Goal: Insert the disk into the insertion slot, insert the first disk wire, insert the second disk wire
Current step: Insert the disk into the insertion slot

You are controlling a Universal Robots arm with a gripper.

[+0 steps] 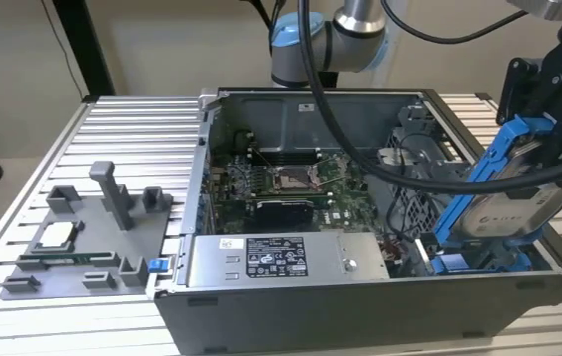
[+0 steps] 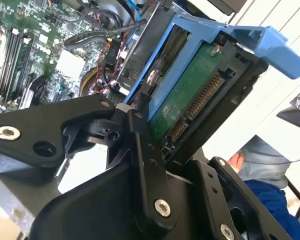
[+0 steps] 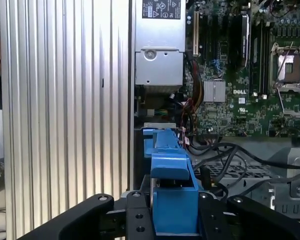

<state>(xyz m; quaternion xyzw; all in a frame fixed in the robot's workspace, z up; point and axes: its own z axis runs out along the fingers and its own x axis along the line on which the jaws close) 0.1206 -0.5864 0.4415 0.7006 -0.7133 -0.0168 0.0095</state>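
We see an open grey computer case (image 1: 360, 311) lying on a ribbed aluminium table (image 1: 133, 122). Inside it, a green motherboard (image 1: 339, 204) carries a CPU socket (image 1: 294, 178) near its middle, and a grey power supply box (image 1: 271, 259) with a sticker sits along the near wall. On the exterior view's left, beside the case, a grey fixture plate (image 1: 73, 259) bears upright posts. In the first wrist view a small silver heatsink (image 3: 212, 91) stands on the board, and in the second wrist view we make out a person's blue sleeve (image 2: 272, 205)

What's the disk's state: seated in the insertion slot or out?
Out. The end effector grips the disk, steeply tilted: lower end at the insertion slot's blue rails, upper end sticking above the case.
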